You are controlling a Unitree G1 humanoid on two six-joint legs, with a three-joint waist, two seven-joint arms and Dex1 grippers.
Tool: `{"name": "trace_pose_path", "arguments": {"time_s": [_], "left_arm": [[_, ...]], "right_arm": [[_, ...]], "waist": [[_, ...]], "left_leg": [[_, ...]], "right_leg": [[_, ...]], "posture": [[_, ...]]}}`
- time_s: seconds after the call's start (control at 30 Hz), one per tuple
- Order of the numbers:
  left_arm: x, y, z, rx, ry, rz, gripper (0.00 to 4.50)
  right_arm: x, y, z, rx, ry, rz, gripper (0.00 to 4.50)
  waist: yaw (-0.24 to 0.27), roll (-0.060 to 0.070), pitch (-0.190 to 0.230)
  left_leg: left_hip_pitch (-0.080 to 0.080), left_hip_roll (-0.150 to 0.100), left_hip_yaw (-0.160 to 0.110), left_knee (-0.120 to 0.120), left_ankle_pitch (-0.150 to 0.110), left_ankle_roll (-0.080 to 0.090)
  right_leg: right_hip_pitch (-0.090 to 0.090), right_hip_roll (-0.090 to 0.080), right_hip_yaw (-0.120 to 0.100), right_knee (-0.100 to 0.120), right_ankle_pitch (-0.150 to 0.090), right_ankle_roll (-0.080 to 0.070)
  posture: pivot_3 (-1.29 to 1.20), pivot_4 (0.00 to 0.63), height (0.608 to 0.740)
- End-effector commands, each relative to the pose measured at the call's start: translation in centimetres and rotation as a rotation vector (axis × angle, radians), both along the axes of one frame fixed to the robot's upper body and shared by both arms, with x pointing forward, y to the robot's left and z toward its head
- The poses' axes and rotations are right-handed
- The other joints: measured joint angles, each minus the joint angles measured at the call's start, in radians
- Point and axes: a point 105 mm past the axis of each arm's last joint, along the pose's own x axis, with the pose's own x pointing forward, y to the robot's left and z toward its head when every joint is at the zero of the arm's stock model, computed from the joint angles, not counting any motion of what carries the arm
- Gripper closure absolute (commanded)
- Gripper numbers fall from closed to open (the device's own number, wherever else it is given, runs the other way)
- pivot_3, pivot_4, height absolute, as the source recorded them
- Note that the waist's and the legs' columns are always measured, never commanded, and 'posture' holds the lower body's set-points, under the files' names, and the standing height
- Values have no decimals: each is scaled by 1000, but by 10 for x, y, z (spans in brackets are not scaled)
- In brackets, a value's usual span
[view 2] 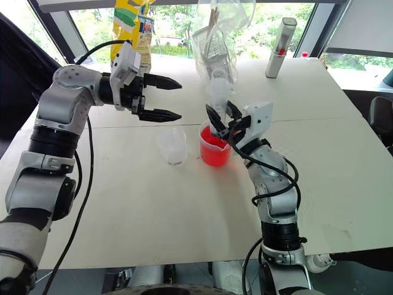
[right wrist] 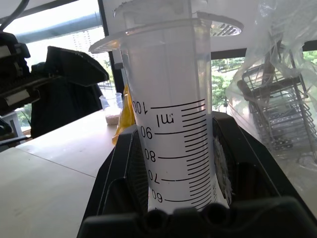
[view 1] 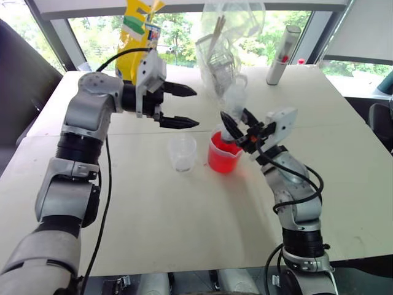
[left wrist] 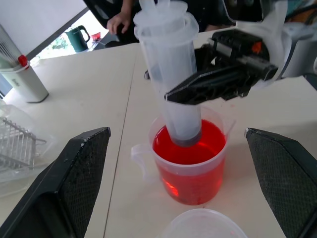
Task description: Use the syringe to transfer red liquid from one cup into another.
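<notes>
The syringe [view 1: 232, 103] stands nearly upright with its lower end dipped in the red liquid [left wrist: 188, 148]. My right gripper [view 1: 235, 117] is shut on its barrel [right wrist: 173, 124], just above the rim of the wide spouted beaker [view 1: 224, 153]. The dark plunger seal sits low in the barrel, at the liquid's surface. To the beaker's left stands the small colourless cup [view 1: 182, 152]. My left gripper [view 1: 196, 109] hangs open above and just behind that cup, pointing toward the syringe with nothing between its fingers [left wrist: 79, 173].
At the table's far side are a silver cylinder with a red mark [view 1: 281, 55], a clear plastic bag holding a wire rack [view 1: 224, 49] and a yellow bag [view 1: 138, 37]. A small cup of white stuff [right wrist: 113, 110] stands beyond. A person's hand [left wrist: 119, 20] rests past the table.
</notes>
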Motion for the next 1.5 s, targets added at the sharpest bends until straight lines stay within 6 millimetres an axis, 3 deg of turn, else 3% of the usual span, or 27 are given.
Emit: {"name": "trace_pose_path", "arguments": {"time_s": [0.03,0.2,0.5,0.6,0.83,1.0,1.5], "left_arm": [[-6,-11,30,-74,-52,-49,0],[2,-32,44,-166,-44,-38,0],[4,-53,36,-173,22,-106,0],[5,-54,34,-173,34,-115,851],[6,-57,32,-181,50,-123,4457],[6,-59,33,-182,44,-127,4457],[9,-60,72,-268,-28,-111,4457]], "right_arm": [[-5,3,7,-1,-60,1,3102],[-7,6,5,-8,-65,7,3102],[-12,10,5,-40,-80,12,3102],[-13,11,5,-48,-83,15,3102],[-15,15,5,-58,-85,25,3102],[-16,17,3,-64,-79,39,3102],[-18,22,-20,-53,51,103,3102]], "waist": [[2,0,0],[3,0,0],[-1,0,0],[0,0,0],[0,0,0],[0,0,0],[0,0,0]], "left_leg": [[0,0,0,0,0,0],[0,0,0,1,0,0],[1,0,0,-1,0,0],[1,0,0,0,0,0],[1,0,0,0,0,-1],[1,0,0,0,0,-1],[1,0,0,0,0,-1]], "right_leg": [[0,0,0,0,0,0],[0,0,0,0,0,0],[0,1,0,0,0,0],[0,1,0,0,0,0],[1,1,0,0,0,0],[1,1,0,0,0,0],[1,1,0,0,0,0]], "posture": [[0,150,739],[0,150,739],[0,150,739],[0,150,739],[0,150,739],[0,150,739],[0,150,739]]}}
